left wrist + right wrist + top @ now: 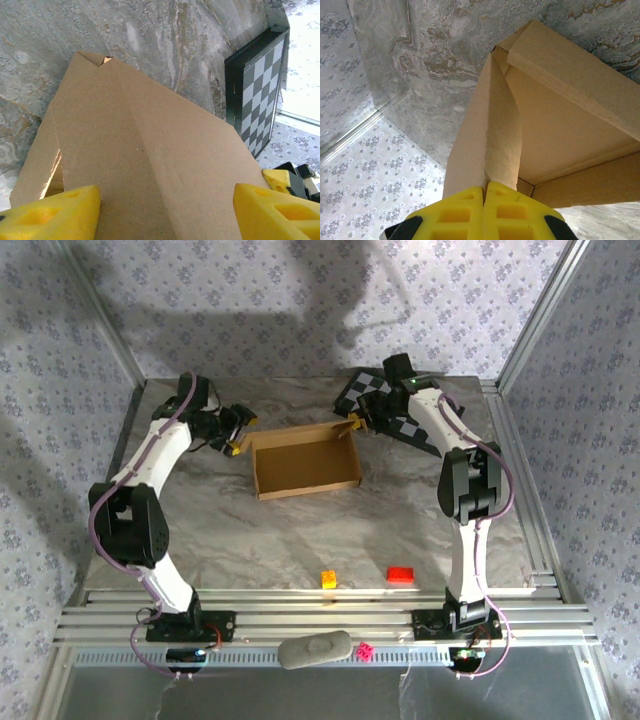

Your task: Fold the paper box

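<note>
Table [200,525] marbled grey, walls [60,330] floral-papered, left hand [238,433] released, right hand [485,191] pinching paper box [300,465].

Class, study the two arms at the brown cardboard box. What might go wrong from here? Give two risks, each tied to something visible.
1. The right gripper pinches one thin wall of the paper box; a hard pull might crease or tear it.
2. The left gripper is open, so the box may swivel into the checkered board close by.
</note>
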